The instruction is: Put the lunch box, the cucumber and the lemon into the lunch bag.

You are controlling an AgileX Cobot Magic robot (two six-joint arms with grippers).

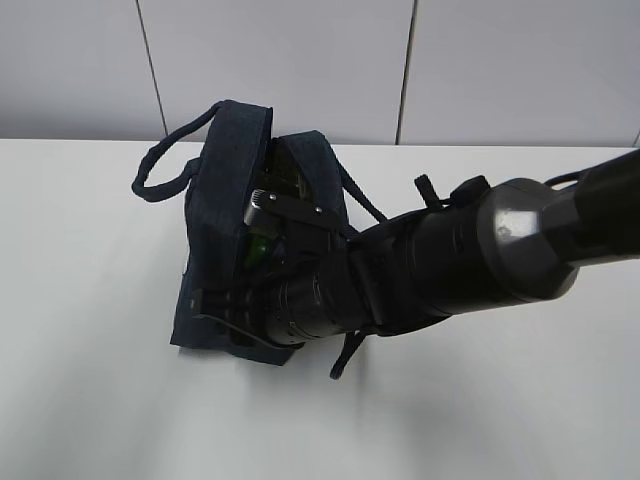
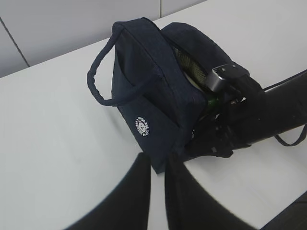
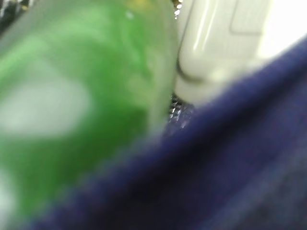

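Observation:
The navy lunch bag stands open on the white table; it also shows in the left wrist view. My right gripper reaches low along its near side from the right, and its jaws show in front of the fabric. A patch of the green cucumber shows inside the bag beside it. In the right wrist view the cucumber fills the left, the lunch box's pale lid lies behind it, and navy fabric covers the bottom. The lemon is out of view. My left gripper hovers empty near the bag's corner, its fingers almost together.
The bag's loop handle hangs out to the left, and a strap dangles under my right arm. A grey panelled wall runs along the back of the table.

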